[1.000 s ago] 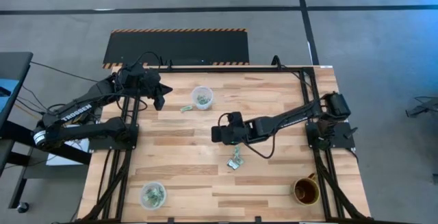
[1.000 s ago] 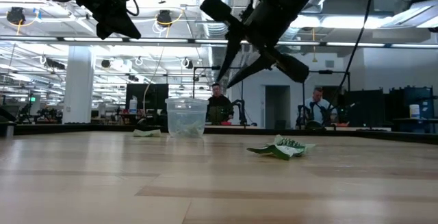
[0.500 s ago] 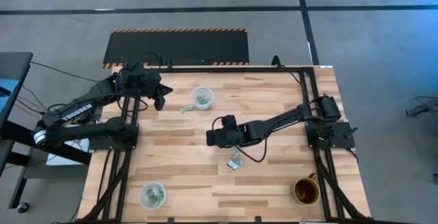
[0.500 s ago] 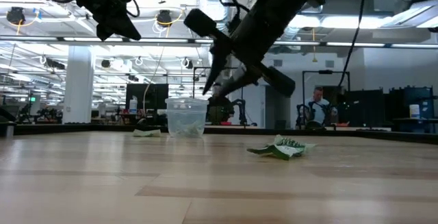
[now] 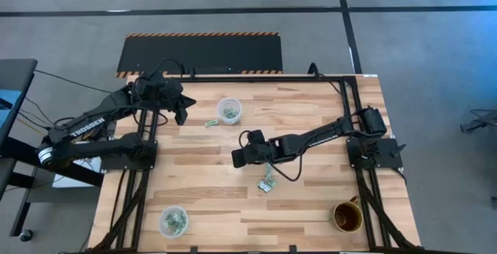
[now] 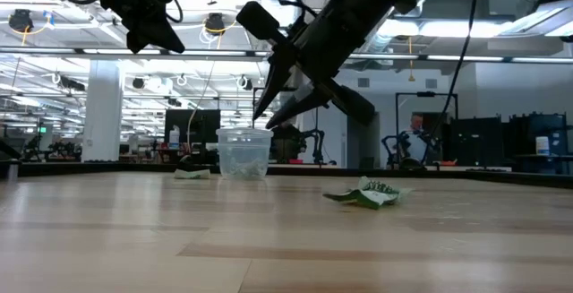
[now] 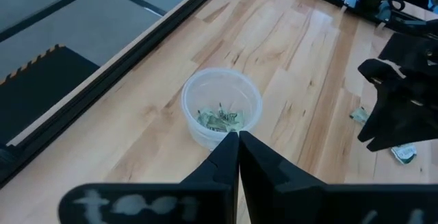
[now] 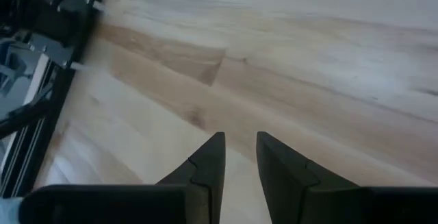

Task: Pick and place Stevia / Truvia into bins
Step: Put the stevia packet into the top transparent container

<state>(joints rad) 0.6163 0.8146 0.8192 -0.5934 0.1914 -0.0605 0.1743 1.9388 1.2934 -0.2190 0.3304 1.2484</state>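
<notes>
Biggest risk I can see is the right gripper (image 5: 236,158), which hangs above bare wood with its fingers a little apart and nothing between them; the crumpled packets (image 5: 267,182) lie near it, on the side away from the far cup (image 5: 229,110), so if it drops straight down from here it'd probably just pinch air or scrape the table (image 5: 311,207); and those packets are thin, flat, creased paper, pale green and white, sitting nearly flush on smooth planks, so the tips could easily slide over them or shove them along instead of catching an edge. The left gripper (image 5: 180,117) hovers high up, well to the left of the far cup with its fingers pressed together and empty; that cup is light, round, clear plastic with cloudy walls and a few packets already in it, so a careless sweep could tip it; one stray packet (image 5: 210,123) lies right next to it too. A second cup (image 5: 173,221), well apart from the far cup, also holds packets; a brown mug (image 5: 347,217) sits off near the right arm's base.
</notes>
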